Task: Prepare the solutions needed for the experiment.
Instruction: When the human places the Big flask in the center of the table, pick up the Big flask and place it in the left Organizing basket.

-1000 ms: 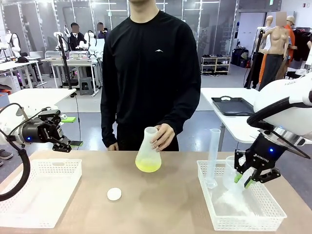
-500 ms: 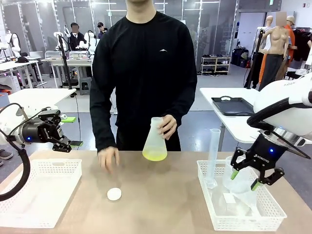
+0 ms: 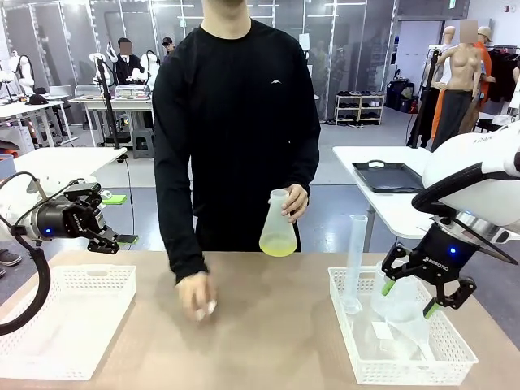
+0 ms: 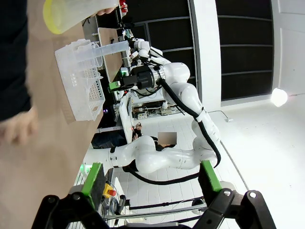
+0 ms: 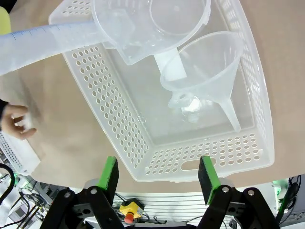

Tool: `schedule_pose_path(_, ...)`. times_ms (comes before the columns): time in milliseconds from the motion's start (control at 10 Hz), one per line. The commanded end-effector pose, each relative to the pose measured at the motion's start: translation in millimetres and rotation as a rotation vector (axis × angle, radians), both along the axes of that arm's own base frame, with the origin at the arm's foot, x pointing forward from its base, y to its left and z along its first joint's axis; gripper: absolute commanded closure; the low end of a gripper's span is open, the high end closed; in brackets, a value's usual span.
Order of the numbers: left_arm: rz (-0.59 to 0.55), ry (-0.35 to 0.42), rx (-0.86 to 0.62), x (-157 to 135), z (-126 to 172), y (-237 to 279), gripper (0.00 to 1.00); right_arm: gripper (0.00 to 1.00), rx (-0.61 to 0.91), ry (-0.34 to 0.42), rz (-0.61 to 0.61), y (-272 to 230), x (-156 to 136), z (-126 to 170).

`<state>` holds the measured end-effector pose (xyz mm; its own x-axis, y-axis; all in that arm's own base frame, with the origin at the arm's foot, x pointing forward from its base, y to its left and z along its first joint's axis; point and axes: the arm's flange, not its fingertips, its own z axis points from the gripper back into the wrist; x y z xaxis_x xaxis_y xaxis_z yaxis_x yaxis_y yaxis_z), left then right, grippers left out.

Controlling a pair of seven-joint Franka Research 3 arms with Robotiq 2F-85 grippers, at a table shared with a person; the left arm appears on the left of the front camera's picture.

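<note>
Since the earlier frames the flask (image 3: 278,227) has been lifted off the table (image 3: 276,349) and carried toward picture right, the person's other hand (image 3: 197,294) has come down to the tabletop, and the right claw (image 3: 409,297) has spread its jaws. The solution (image 3: 279,246), a shallow pale yellow-green layer, sits in the bottom of the frosted flask, which one hand (image 3: 296,201) holds by the neck in the air in front of the person's body, slightly tilted. The lower hand is blurred; a small white disc (image 3: 210,306) shows at its fingers, contact uncertain. To picture right stands a white perforated basket (image 3: 414,375) holding a tall upright measuring cylinder (image 3: 355,260), a clear jug (image 3: 379,280) and a funnel (image 3: 404,315) lying on its side. The right claw hangs just above this basket, jaws wide apart, with nothing between the green pads; the wrist view looks past them onto the funnel. A second white basket (image 3: 73,272) rests at the table's left side. The left claw (image 3: 108,241) is poised beyond that basket's far edge, off the table, jaws fully apart and holding nothing.
</note>
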<state>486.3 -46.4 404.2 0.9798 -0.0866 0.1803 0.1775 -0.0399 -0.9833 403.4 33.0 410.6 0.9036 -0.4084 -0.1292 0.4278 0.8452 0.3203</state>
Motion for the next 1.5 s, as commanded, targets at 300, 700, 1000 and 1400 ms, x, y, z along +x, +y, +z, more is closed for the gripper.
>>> schedule_pose_path(300, -0.004, -0.003, -0.004, -1.0, 2.3, -0.2, 0.0, 0.15, 0.18, -0.208, 0.086, -3.2, -20.8, 43.7)
schedule_pose_path(700, -0.004, -0.003, -0.004, -1.0, 2.3, -0.2, 0.0, 0.15, 0.678, -0.393, 0.296, -36.8, -10.0, 56.3)
schedule_pose_path(1000, -0.004, -0.003, -0.004, -1.0, 2.3, -0.2, 0.0, 0.15, 0.957, -0.44, 0.342, -41.1, 10.4, 45.8)
schedule_pose_path(1400, -0.004, -0.003, -0.004, -1.0, 2.3, -0.2, 0.0, 0.15, 1.179, -0.368, 0.329, -40.5, 18.7, 32.4)
